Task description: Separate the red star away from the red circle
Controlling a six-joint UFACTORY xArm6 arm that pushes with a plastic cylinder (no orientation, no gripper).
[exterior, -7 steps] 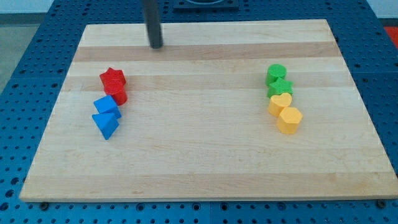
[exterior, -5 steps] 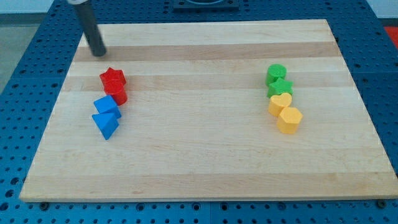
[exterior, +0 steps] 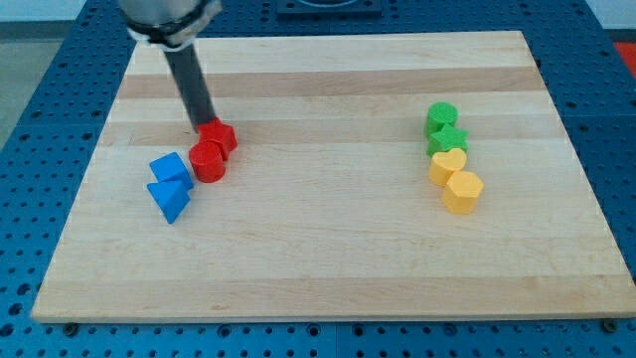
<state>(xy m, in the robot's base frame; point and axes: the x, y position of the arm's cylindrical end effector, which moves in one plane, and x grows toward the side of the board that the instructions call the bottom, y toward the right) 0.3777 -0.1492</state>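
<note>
The red star (exterior: 220, 134) and the red circle (exterior: 208, 161) sit touching on the left half of the wooden board (exterior: 328, 239), the star just above and right of the circle. My tip (exterior: 203, 123) is at the star's upper left edge, in contact with it. The rod slants up to the view's top left.
A blue cube (exterior: 170, 167) and a blue triangle (exterior: 169, 199) lie just left of the red circle. On the right, a green circle (exterior: 441, 117), a green star (exterior: 447, 140), a yellow heart (exterior: 447, 164) and a yellow hexagon (exterior: 463, 190) form a column.
My tip swept from the board's top edge down to the star. The red star and red circle have both shifted to the right, away from the blue blocks.
</note>
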